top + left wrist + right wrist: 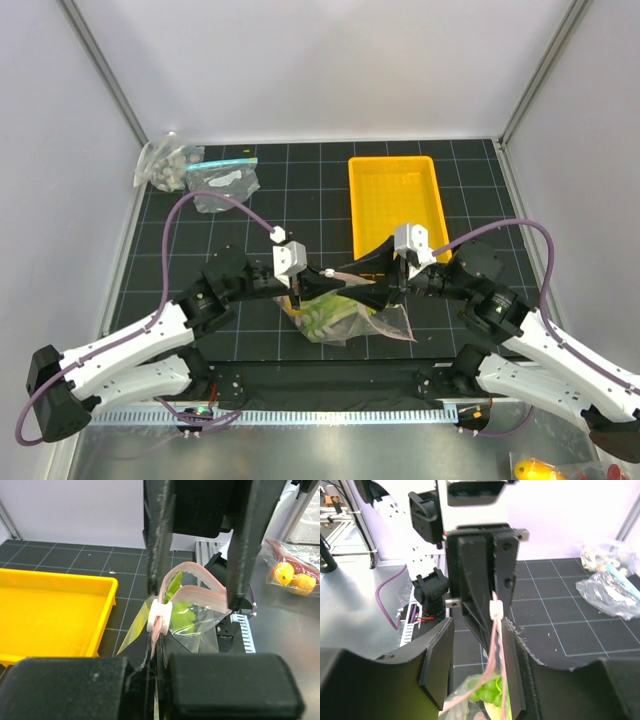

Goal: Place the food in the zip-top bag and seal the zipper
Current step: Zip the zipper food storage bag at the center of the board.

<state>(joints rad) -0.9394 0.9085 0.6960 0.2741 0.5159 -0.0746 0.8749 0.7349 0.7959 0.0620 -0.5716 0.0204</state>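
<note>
Overhead, the zip-top bag [352, 322] hangs from the left gripper at 6 o'clock over the black gridded worktop [250, 225], just ahead of the arm bases, with both arms meeting over it; green and pale food shows through its dotted plastic. The left gripper [298, 297] reaches in from 9 o'clock; its jaws are pressed together on the zipper [202, 594], pinching the pink strip just beside a small white slider [160, 616] (the right wrist view shows the same pinch from the opposite side). The right gripper [396, 292] reaches in from 3 o'clock; its jaws are spread, one finger on either side of the pink strip, which runs between them and nearer one finger than the other; whether either finger touches the strip I cannot tell. Seen from the left wrist, the strip bows into an open loop between those spread fingers. Below the strip, inside the bag, sits the bunch of green grapes [487, 690]; a pale yellow-green piece lies beside them, too hidden to name. A yellow tray [395, 200] stands at 1 o'clock on the worktop, close behind the bag; at 11 o'clock lie a clear bag with a light-blue strip [225, 183] and, just beside it towards the corner, a bunched clear bag [165, 165].
</note>
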